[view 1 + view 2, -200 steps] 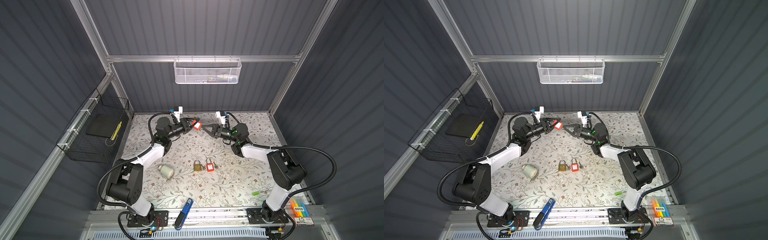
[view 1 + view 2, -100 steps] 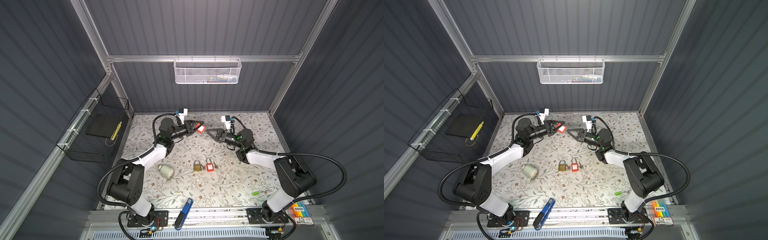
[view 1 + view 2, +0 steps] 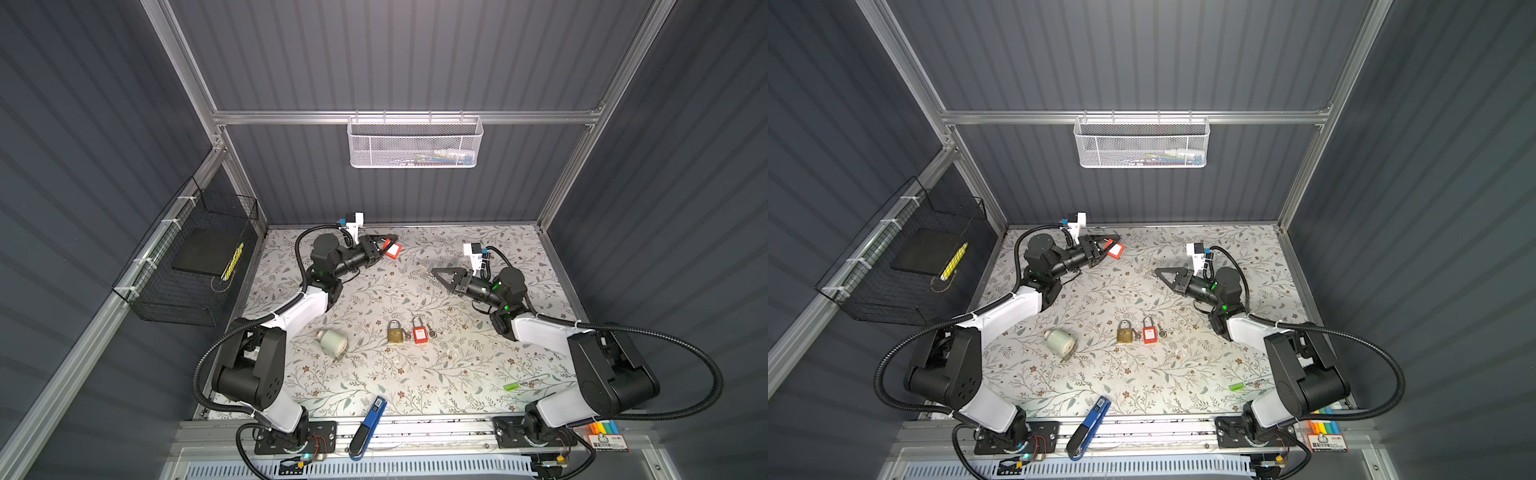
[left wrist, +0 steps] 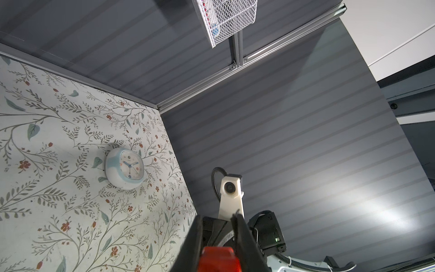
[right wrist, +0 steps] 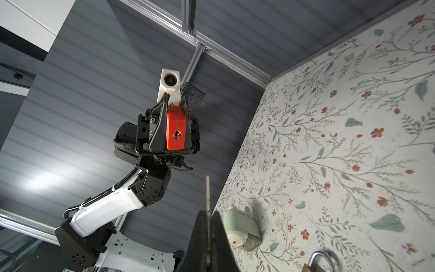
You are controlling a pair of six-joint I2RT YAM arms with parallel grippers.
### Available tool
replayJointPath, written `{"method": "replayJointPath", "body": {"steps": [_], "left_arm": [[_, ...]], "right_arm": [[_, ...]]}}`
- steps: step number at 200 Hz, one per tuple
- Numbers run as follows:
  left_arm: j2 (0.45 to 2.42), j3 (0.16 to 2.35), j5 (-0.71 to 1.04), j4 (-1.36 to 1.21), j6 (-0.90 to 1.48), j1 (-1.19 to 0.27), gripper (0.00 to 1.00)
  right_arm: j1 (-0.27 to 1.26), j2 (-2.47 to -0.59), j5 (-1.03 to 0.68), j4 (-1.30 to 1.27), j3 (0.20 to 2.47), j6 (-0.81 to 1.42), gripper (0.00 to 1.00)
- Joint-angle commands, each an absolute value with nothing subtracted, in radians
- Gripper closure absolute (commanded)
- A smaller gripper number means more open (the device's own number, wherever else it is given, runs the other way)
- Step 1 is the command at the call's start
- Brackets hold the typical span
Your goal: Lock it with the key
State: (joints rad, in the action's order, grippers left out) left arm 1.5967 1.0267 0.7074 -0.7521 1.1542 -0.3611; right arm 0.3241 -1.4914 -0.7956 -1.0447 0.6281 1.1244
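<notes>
My left gripper (image 3: 385, 244) (image 3: 1109, 243) is shut on a red padlock (image 3: 393, 249) (image 3: 1115, 249), held in the air over the back middle of the table. In the left wrist view the padlock (image 4: 219, 259) sits between the two black fingers of the gripper (image 4: 217, 217). My right gripper (image 3: 434, 272) (image 3: 1158, 271) is shut on a thin metal key (image 5: 207, 193), whose blade sticks out past the fingertips of the gripper (image 5: 208, 213). A clear gap separates key and padlock. The padlock's keyhole face (image 5: 176, 129) is turned toward the right wrist camera.
On the table's middle lie a brass padlock (image 3: 395, 333) and a second red padlock (image 3: 420, 333) with small keys beside them. A pale green sharpener (image 3: 332, 342), a blue tool (image 3: 368, 422), a green marker (image 3: 524, 382) and a clock (image 4: 124, 168) also lie there. Baskets hang on the back wall (image 3: 414, 143) and the left wall (image 3: 191, 266).
The right gripper has drawn back with the key, to the right and toward the front, so the gap to the padlock has widened. The left gripper still holds the padlock in about the same place.
</notes>
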Motion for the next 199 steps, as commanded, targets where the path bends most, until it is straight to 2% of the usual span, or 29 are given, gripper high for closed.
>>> {"method": "replayJointPath", "body": {"steps": [1, 18, 68, 117, 199], "left_arm": [[1.568, 1.065, 0.725, -0.727, 1.107, -0.366, 1.00], [1.568, 1.076, 0.726, -0.633, 1.049, -0.373, 1.00], [1.692, 1.244, 0.684, -0.039, 0.717, -0.504, 1.00], [1.886, 1.275, 0.682, 0.003, 0.756, -0.613, 1.00], [2.096, 1.405, 0.685, 0.041, 0.758, -0.769, 1.00]], "right_arm": [[0.299, -1.444, -0.755, -0.959, 0.621, 1.079, 1.00], [0.276, -1.412, -0.708, -0.851, 0.626, 1.068, 1.00], [0.234, -1.284, -0.559, -0.608, 0.601, 0.959, 1.00], [0.184, -1.165, -0.450, -0.438, 0.561, 0.913, 1.00], [0.141, -1.059, -0.424, -0.332, 0.537, 0.872, 1.00]]}}
